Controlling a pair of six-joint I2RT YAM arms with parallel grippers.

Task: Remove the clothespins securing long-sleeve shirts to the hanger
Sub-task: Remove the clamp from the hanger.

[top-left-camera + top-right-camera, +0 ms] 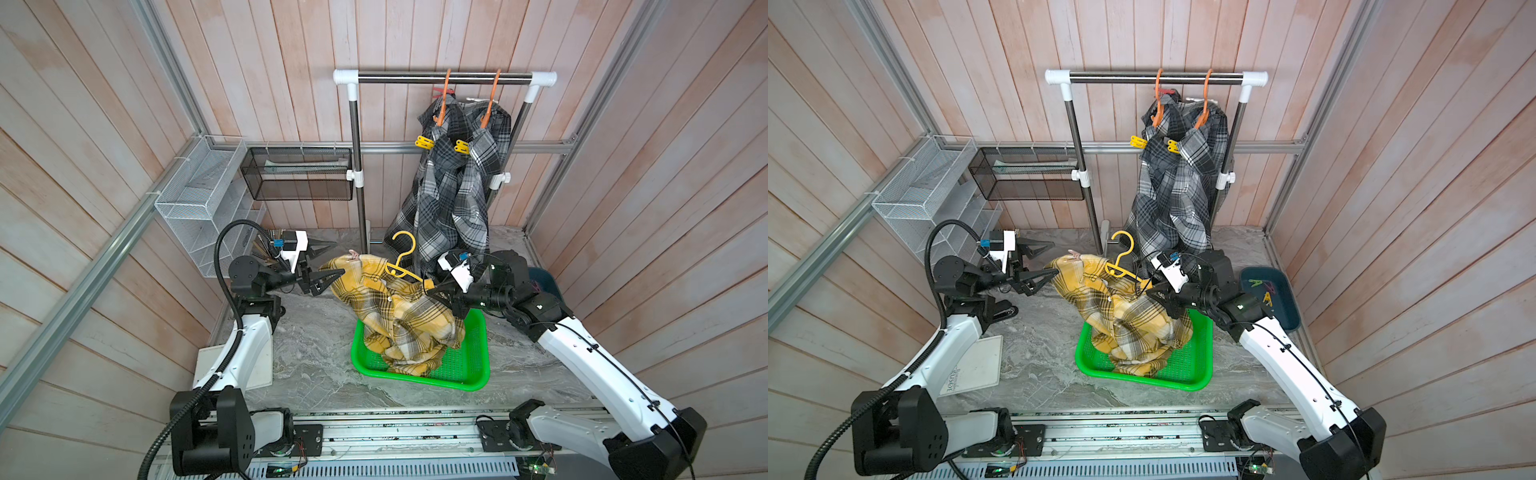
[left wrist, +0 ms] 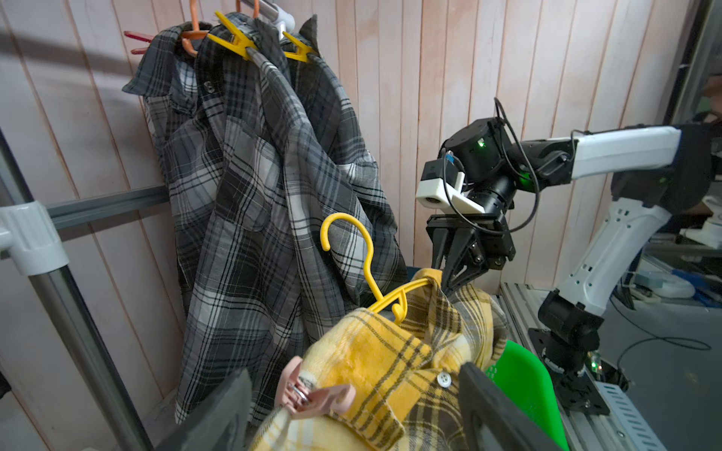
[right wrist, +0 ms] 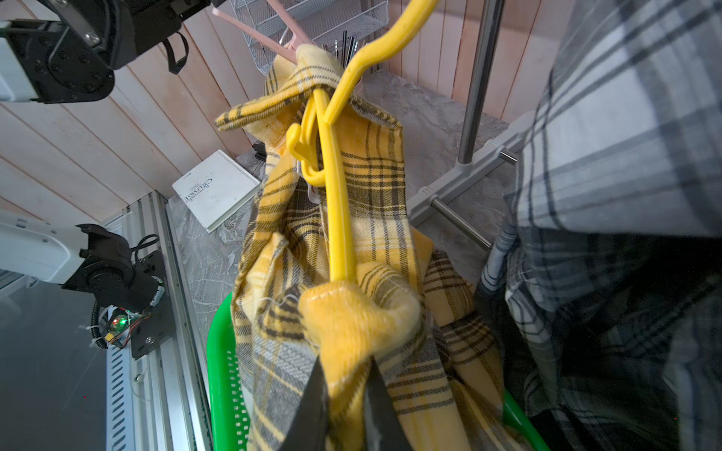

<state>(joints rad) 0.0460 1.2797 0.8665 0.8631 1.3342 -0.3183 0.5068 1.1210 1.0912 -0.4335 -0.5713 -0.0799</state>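
Observation:
A yellow plaid long-sleeve shirt [image 1: 399, 316] [image 1: 1121, 316] hangs from a yellow hanger [image 1: 401, 266] [image 2: 367, 265] over the green basket. A pink clothespin [image 2: 312, 394] [image 1: 354, 254] grips its far shoulder. My left gripper [image 2: 351, 410] [image 1: 338, 258] is open, one finger on each side of that pin without touching it. My right gripper [image 3: 344, 390] [image 1: 430, 286] is shut on the yellow shirt where the cloth covers the hanger's other end. Two grey plaid shirts [image 1: 457, 187] [image 2: 254, 175] hang on orange hangers, held by yellow clothespins [image 1: 424, 142] [image 1: 462, 146] and a red one [image 2: 138, 39].
The green basket [image 1: 478, 357] holds the yellow shirt's lower part. A blue tray [image 1: 1287, 299] at the right holds loose clothespins [image 1: 1256, 282]. The clothes rack [image 1: 444, 77] stands at the back. A white wire basket [image 1: 199, 187], a black mesh basket [image 1: 299, 174] and a white book [image 1: 976, 370] are on the left.

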